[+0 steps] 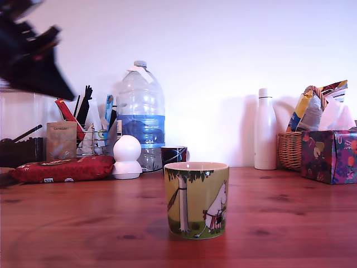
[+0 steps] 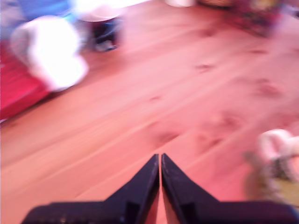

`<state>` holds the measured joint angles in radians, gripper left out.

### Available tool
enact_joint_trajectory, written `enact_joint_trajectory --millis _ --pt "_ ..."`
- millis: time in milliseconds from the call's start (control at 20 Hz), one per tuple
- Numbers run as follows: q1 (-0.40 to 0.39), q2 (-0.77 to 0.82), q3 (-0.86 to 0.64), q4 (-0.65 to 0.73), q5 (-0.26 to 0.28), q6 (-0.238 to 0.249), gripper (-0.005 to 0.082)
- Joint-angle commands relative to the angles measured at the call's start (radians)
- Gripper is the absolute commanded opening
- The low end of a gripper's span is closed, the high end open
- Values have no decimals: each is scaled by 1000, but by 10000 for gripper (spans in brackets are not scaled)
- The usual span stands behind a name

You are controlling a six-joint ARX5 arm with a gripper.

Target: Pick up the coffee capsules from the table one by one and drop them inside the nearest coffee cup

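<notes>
The yellow-green coffee cup with a white cartoon creature and a tree stands upright at the middle of the reddish-brown table. It also shows blurred at the edge of the wrist view. My gripper hangs blurred, high at the exterior view's left, well above and away from the cup. In the wrist view the gripper is shut, its dark fingers nearly touching, with nothing between them and bare table below. No coffee capsules are in view.
Along the back stand a white round-topped ornament, a big water bottle, a small dark cup, a red packet, a white bottle, a wicker basket and a patterned tissue box.
</notes>
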<state>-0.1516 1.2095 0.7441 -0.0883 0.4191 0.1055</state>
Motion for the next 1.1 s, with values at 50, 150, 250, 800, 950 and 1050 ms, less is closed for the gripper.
enact_joint_trajectory --millis 50,150,250,800,950,1050 --pt "92 -60 -85 34 20 -31 -21" --pt "140 -118 -138 67 17 -68 -21" --pt "161 -196 -193 94 -20 -100 -21" --pt "170 -696 -426 28 -191 -184 -21" --pt "170 -781 -426 -6 -193 -184 -21" --pt "169 -826 -426 -24 -192 -185 -21"
